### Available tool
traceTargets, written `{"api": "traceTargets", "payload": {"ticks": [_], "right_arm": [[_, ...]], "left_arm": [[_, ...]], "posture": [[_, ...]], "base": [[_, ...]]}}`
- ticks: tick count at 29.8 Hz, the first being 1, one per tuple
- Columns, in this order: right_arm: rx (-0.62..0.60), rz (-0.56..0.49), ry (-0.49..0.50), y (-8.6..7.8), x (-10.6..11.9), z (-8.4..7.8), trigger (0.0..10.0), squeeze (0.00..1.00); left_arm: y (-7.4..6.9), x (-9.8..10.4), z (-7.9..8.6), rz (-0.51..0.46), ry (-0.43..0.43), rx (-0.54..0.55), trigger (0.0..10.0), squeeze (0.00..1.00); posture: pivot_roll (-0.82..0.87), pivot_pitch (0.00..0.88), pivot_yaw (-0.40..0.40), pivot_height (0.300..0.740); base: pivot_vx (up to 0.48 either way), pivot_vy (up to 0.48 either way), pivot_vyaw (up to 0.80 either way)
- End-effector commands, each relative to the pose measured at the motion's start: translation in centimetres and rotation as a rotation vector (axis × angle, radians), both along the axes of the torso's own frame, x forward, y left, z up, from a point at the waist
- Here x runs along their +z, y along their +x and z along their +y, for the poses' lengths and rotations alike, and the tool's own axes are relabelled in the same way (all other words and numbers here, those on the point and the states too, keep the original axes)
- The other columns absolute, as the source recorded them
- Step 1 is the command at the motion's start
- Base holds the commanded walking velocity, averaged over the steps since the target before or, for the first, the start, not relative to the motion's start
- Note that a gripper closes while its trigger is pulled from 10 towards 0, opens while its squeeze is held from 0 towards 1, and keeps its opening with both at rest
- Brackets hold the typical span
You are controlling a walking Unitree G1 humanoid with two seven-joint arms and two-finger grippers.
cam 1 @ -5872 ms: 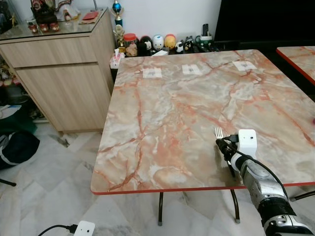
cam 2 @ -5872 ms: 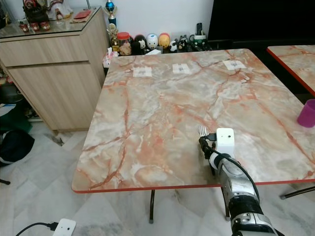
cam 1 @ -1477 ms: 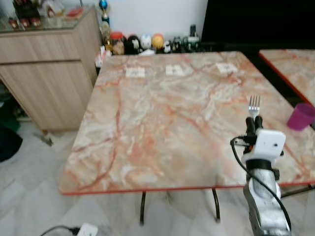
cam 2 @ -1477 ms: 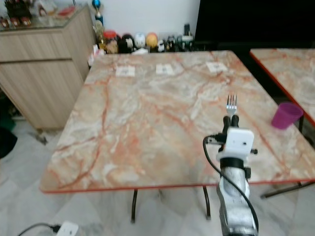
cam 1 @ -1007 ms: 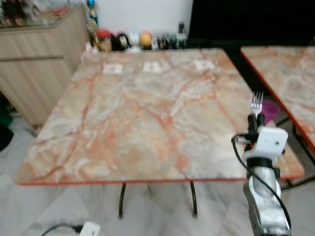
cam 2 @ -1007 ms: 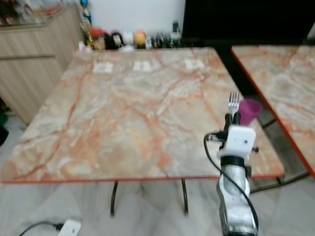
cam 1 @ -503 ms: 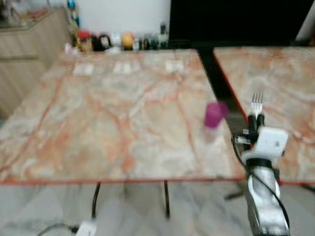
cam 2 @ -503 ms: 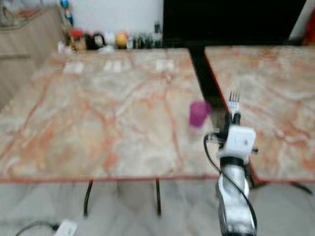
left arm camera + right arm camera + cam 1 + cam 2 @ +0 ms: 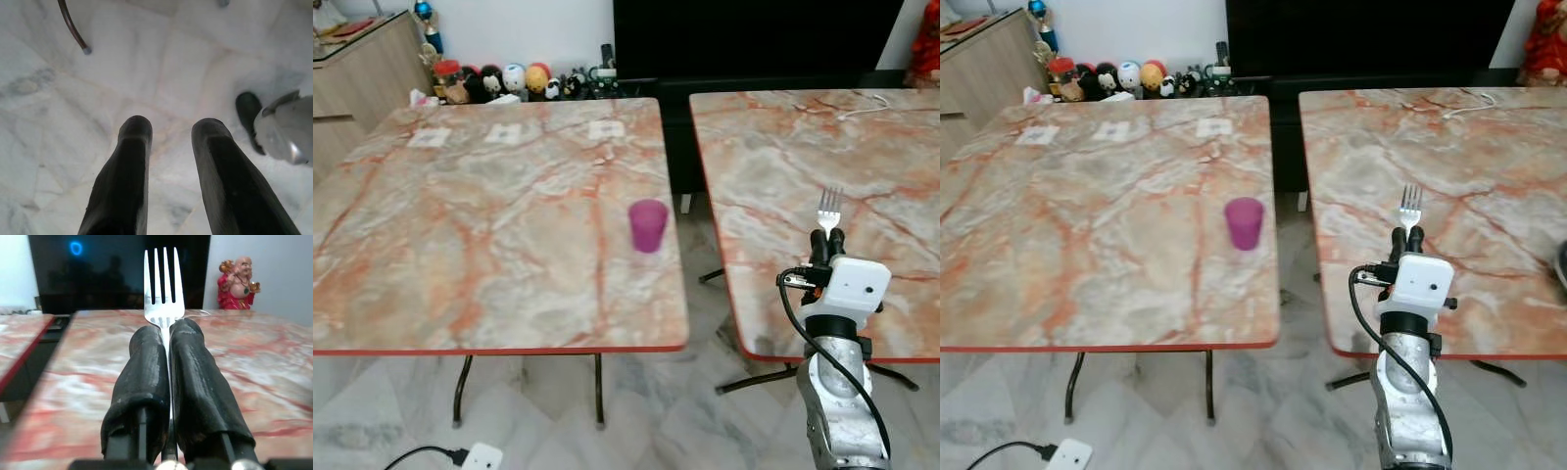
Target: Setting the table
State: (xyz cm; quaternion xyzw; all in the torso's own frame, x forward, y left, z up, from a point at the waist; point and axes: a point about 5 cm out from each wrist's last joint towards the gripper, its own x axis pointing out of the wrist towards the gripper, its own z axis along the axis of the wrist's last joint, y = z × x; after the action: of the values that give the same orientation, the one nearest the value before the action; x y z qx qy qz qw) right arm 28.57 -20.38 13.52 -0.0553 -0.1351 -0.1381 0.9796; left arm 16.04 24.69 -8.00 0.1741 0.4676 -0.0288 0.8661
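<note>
Right gripper [image 9: 826,238], two long black fingers pressed together, clamps the handle of a silver metal fork [image 9: 829,205]. Silver right arm [image 9: 838,411] rises from the bottom edge of the head views, forearm near upright, white wrist camera box [image 9: 855,285] just below the fingers, black cable [image 9: 800,328] looping down its side.

Fork points forward out of the fingertips, near level, tines tipped slightly up, long axis in line with the fingers. In the right wrist view four tines [image 9: 163,276] show clear above the fingers [image 9: 145,377]; the handle is buried between them, only a thin silver edge visible.

Gripper sits over the near part of the red-edged pink marble table on the right [image 9: 773,157], close to that table's near edge. Beyond the fork tips in the wrist view: same marble top, a dark screen, a red-robed laughing figurine [image 9: 239,282].

To the gripper's left, across a floor gap, a second pink marble table [image 9: 460,225] carries a purple plastic cup [image 9: 648,225], upright, near its right edge, well apart from the fork. Small round figurines [image 9: 509,78] line the wall beyond.

Left gripper [image 9: 170,128] hangs over white marble floor [image 9: 161,63], fingers parted, nothing between them. Grey rounded shape at the frame edge: cannot identify.
</note>
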Motion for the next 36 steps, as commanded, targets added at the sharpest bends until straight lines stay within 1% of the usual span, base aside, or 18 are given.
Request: {"api": "traceTargets", "payload": {"ticks": [1, 10, 18, 22, 31, 34, 36], "right_arm": [[-0.013, -0.030, 0.002, -0.03, 0.72, -0.34, 10.0, 0.00], [-0.005, -0.035, 0.005, 0.04, 0.70, 0.02, 10.0, 0.00], [-0.014, -0.036, 0.000, -0.02, 0.84, -0.30, 10.0, 0.00], [-0.026, -0.035, -0.004, -0.14, 0.88, -0.74, 10.0, 0.00], [-0.030, -0.029, -0.004, -0.10, 0.74, -0.74, 10.0, 0.00], [-0.028, -0.029, -0.001, -0.05, 0.75, -0.65, 10.0, 0.00], [-0.027, -0.028, 0.002, -0.01, 0.72, -0.62, 10.0, 0.00]], "left_arm": [[-0.47, -0.23, -0.08, 0.023, 0.000, -0.017, 10.0, 0.00], [-0.71, -0.27, 0.14, 0.033, 0.007, -0.025, 10.0, 0.00], [-0.76, -0.29, 0.15, 0.035, 0.005, -0.025, 10.0, 0.00], [-0.80, -0.34, 0.04, 0.037, 0.002, -0.026, 10.0, 0.00], [-0.89, -0.39, -0.01, 0.039, 0.001, -0.021, 10.0, 0.00], [-0.88, -0.38, 0.03, 0.038, 0.001, -0.019, 10.0, 0.00], [-0.87, -0.36, 0.05, 0.037, 0.003, -0.017, 10.0, 0.00]], "posture": [[-0.03, 0.000, 0.076, 0.740], [-0.03, 0.000, 0.079, 0.740], [-0.03, 0.000, 0.078, 0.740], [-0.03, 0.000, 0.078, 0.740], [-0.03, 0.000, 0.077, 0.740], [-0.02, 0.000, 0.074, 0.740], [-0.02, 0.000, 0.074, 0.740]], "base": [[0.000, -0.480, 0.00], [0.000, -0.480, 0.00], [0.000, -0.480, 0.00], [0.000, -0.480, 0.00], [0.000, -0.480, 0.00], [0.000, -0.358, 0.00], [0.000, 0.000, 0.00]]}}
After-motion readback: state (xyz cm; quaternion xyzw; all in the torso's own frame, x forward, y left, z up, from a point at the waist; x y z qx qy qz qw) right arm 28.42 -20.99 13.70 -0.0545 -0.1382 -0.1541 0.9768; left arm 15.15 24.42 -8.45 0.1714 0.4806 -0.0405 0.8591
